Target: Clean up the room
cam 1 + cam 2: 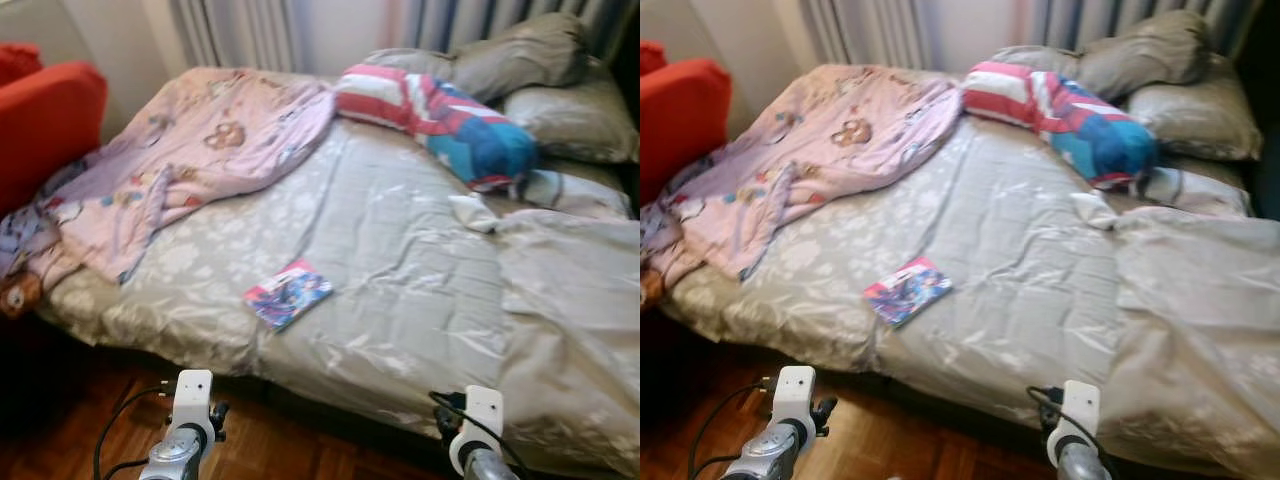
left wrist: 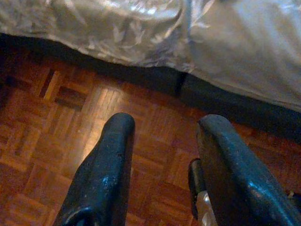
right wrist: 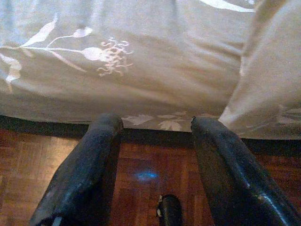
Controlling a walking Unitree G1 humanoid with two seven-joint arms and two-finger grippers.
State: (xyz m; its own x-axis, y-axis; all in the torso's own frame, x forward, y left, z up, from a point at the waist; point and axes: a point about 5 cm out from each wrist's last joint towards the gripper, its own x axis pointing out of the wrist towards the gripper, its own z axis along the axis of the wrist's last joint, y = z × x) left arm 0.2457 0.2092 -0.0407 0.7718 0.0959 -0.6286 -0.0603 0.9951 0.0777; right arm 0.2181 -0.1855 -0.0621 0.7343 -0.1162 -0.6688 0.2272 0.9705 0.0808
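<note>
A small colourful book [image 1: 288, 293] lies flat near the front edge of the bed [image 1: 400, 240], on its grey flowered cover. A pink patterned blanket [image 1: 170, 165] is bunched over the bed's far left corner and hangs off the side. A red, white and blue pillow [image 1: 440, 115] lies at the head end beside grey pillows [image 1: 560, 100]. Both arms are low in front of the bed. My left gripper [image 2: 162, 129] is open over the parquet floor [image 2: 70, 136], nothing between its fingers. My right gripper [image 3: 155, 127] is open too, facing the bed's hanging cover [image 3: 141, 70].
A red armchair [image 1: 45, 120] stands at the left of the bed. Striped curtains [image 1: 240, 30] hang behind the bed. A small white cloth [image 1: 472, 212] lies near the pillows. A dark base runs under the bed edge above the wooden floor [image 1: 300, 455].
</note>
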